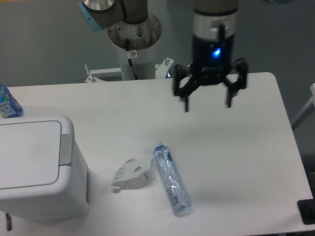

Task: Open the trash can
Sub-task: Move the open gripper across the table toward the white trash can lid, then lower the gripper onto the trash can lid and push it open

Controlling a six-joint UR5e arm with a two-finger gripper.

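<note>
The trash can point(34, 169) is a large boxy white bin at the table's front left, its flat lid down and a grey button strip point(65, 148) along the lid's right edge. My gripper point(207, 104) hangs above the back middle of the table, far to the right of the bin, fingers spread wide open with nothing between them. A blue light glows on its black body.
A clear plastic bottle point(171, 178) lies on its side at front centre, next to a crumpled white paper point(132, 173). Another bottle with a blue label point(7, 103) stands behind the bin at the left edge. The arm's base point(133, 37) rises behind the table.
</note>
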